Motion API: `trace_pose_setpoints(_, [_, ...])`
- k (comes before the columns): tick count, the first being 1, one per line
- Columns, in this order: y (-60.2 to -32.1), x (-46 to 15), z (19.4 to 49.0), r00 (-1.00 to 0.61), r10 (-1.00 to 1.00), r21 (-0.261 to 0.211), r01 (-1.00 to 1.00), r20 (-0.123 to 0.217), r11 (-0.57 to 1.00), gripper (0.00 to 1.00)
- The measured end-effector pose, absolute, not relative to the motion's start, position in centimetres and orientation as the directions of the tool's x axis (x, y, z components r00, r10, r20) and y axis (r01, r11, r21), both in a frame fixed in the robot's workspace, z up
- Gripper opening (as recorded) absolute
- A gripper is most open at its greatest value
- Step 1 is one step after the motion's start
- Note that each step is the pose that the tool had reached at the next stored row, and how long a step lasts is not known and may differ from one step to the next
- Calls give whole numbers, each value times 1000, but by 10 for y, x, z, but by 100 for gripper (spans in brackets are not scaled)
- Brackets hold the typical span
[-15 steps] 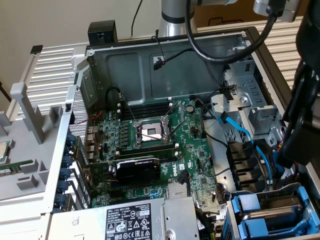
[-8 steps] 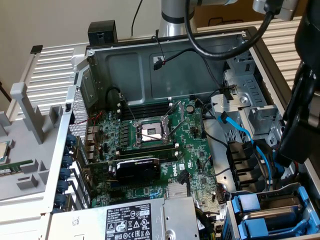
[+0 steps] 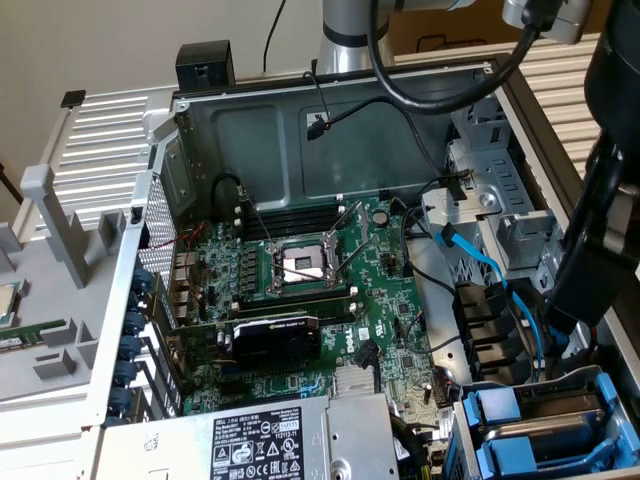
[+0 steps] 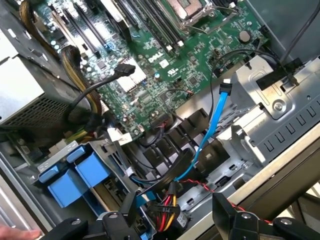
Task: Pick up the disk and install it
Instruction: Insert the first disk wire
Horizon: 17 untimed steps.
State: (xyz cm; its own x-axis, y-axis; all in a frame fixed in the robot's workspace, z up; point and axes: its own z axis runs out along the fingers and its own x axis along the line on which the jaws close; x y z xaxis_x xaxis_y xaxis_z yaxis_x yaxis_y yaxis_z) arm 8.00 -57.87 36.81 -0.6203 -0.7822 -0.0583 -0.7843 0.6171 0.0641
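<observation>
While its jaws stand wide apart and hold nothing, the gripper (image 4: 150, 222) hangs near the blue drive carriers (image 4: 92, 170).

jaws apart, empty | blue cable (image 4: 216, 117) beside motherboard (image 4: 150, 67) (Dell-marked)

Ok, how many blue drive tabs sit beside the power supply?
2, side by side: one tab nearer the motherboard, a second tab just beyond it. More may be hidden.

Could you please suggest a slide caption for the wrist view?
Open claw poised near the blue drive caddies, beside the green motherboard inside an open computer case.
</observation>
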Motion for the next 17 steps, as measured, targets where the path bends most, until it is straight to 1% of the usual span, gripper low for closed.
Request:
trace_pose_setpoints(6, [-578,80,366,-644,-763,65,-765,-58,641,71])
trace_pose_setpoints(7, [-578,80,365,-647,-760,65,-762,-58,644,68])
trace_pose_setpoints(8, [-577,80,365,-650,-757,66,-759,-57,647,62])
trace_pose_setpoints(10, [-577,80,364,-657,-752,66,-754,-57,653,62])
trace_pose_setpoints(11, [-577,81,364,-659,-750,67,-752,-56,656,55])
trace_pose_setpoints(17, [-577,82,361,-689,-723,72,-725,-52,685,55])
